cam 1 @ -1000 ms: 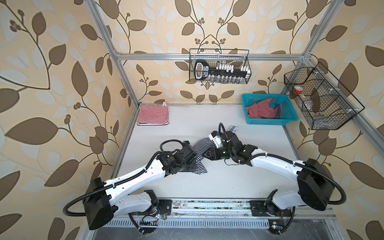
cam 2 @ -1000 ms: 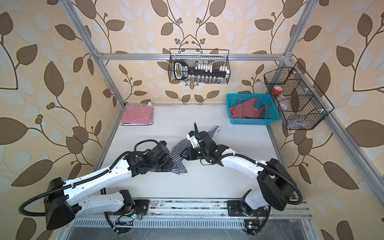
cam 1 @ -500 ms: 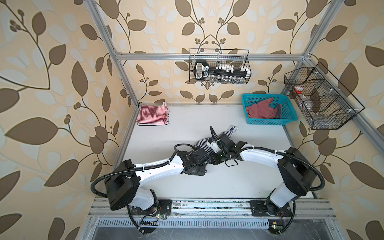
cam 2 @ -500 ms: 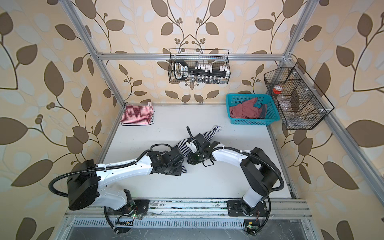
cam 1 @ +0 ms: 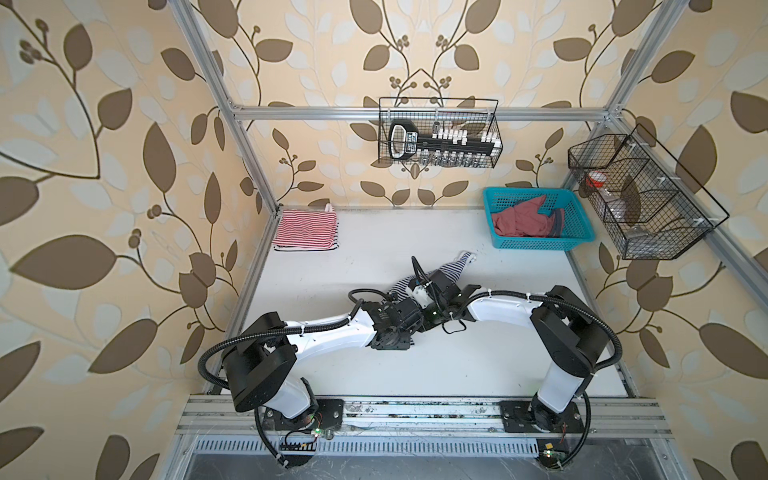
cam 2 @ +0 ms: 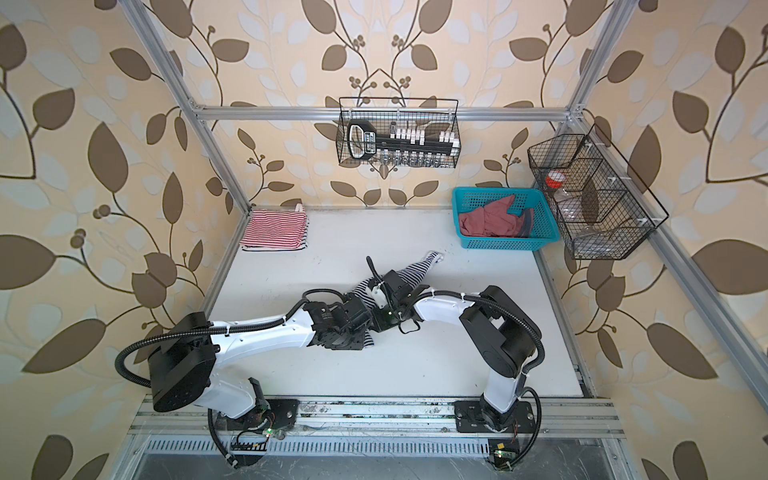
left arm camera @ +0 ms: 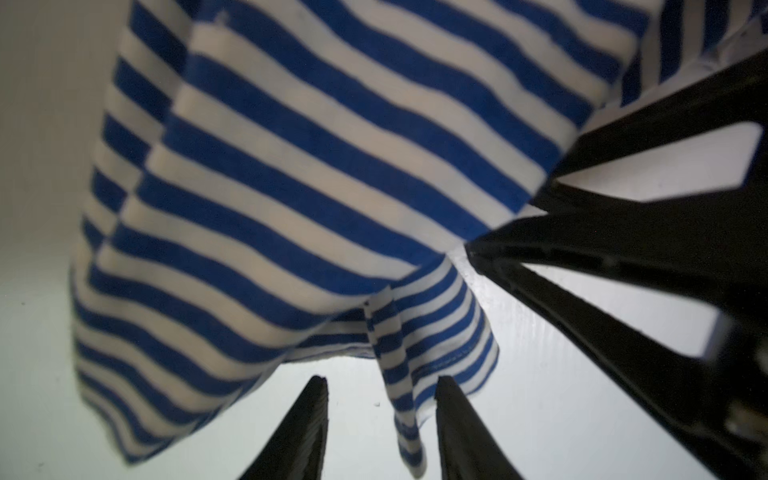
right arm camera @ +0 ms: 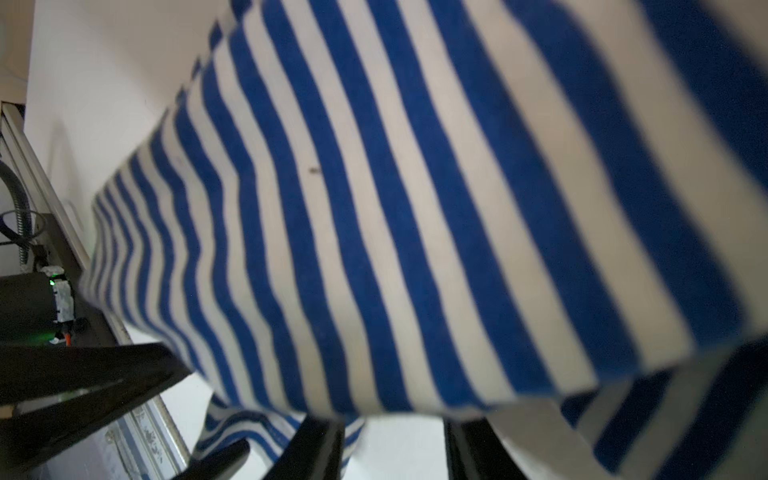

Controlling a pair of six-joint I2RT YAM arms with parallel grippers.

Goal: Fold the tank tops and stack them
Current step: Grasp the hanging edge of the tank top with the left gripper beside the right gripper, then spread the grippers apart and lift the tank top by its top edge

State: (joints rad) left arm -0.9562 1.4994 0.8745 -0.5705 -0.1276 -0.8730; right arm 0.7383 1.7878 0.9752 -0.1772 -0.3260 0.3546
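Navy-and-white striped tank top (cam 1: 451, 270) (cam 2: 415, 268) lies bunched at the centre of both top views, on the white table (cam 1: 332, 291). One end trails toward the upper right and the rest is hidden under the two wrists, which meet over it. In the left wrist view the left gripper (left arm camera: 379, 380) has its jaws parted, with bare table showing between the tips. A narrow fold of the striped cloth hangs into that gap, close to one finger and not pinched. In the right wrist view the right gripper (right arm camera: 392, 422) also shows a gap between its fingers, but the lifted, blurred cloth covers their tips, so I cannot tell whether it grips anything. The red-and-white striped tank top (cam 1: 305, 230) sits folded at the table's far corner, left of centre in the upper half of the frame. The dusty red tank top (cam 1: 519, 220) lies crumpled inside the turquoise basket (cam 1: 536, 245), right of centre.
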